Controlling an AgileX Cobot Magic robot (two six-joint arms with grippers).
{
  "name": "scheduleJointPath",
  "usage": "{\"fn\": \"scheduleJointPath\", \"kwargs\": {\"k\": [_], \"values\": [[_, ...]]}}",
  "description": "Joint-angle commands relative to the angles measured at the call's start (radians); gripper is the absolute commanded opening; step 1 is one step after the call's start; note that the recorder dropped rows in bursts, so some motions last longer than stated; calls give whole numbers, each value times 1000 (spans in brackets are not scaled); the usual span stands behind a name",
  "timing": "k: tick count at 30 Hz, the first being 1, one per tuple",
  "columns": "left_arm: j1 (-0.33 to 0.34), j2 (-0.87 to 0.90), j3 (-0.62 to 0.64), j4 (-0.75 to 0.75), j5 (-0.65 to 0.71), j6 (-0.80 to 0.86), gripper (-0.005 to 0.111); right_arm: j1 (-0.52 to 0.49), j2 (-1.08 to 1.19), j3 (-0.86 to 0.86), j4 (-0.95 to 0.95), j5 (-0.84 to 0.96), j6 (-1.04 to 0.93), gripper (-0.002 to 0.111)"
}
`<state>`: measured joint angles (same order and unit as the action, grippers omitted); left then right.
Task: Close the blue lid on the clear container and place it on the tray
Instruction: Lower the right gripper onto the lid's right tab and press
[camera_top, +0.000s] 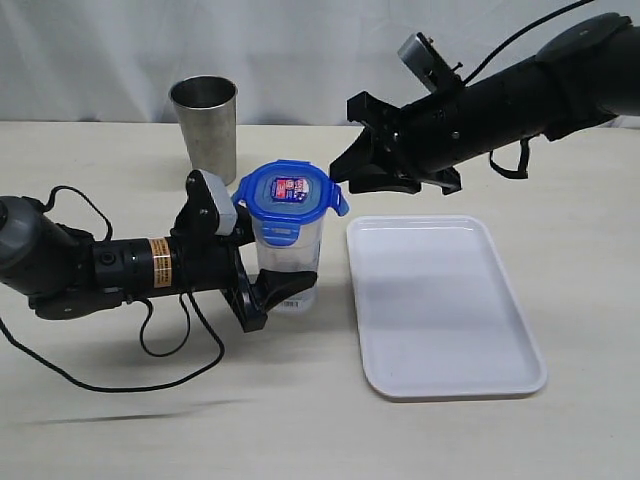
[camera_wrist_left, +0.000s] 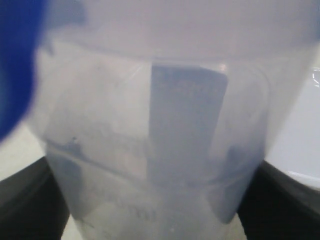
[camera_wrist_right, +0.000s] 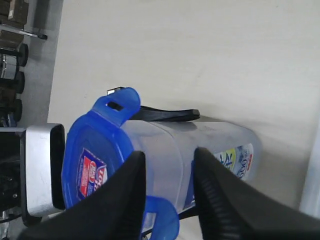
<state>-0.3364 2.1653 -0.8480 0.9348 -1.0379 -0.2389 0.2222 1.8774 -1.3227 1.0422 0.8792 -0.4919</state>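
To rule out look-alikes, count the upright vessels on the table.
2. The tall clear plastic container, topped by the octagonal blue lid, stands in the left gripper beside the flat white plastic tray. The tapered steel tumbler stands apart behind it, nearer the backdrop. None appears hidden.

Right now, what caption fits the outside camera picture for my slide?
Left tool grips the clear container, blue lid on top, beside the tray; right tool hovers by the lid.

The clear container (camera_wrist_left: 165, 150) is blurred (too close) in the left wrist view, edges cropped.
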Motion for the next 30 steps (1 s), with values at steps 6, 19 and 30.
{"fn": "scheduleJointPath", "kwargs": {"k": [6, 19, 30], "values": [[3, 5, -4, -9, 31, 3, 0, -59, -50, -3, -18, 5, -40, 36], [3, 5, -4, -9, 27, 3, 0, 37, -70, -3, -46, 81, -8, 47], [3, 5, -4, -9, 27, 3, 0, 37, -60, 3, -89, 87, 44, 43]]}}
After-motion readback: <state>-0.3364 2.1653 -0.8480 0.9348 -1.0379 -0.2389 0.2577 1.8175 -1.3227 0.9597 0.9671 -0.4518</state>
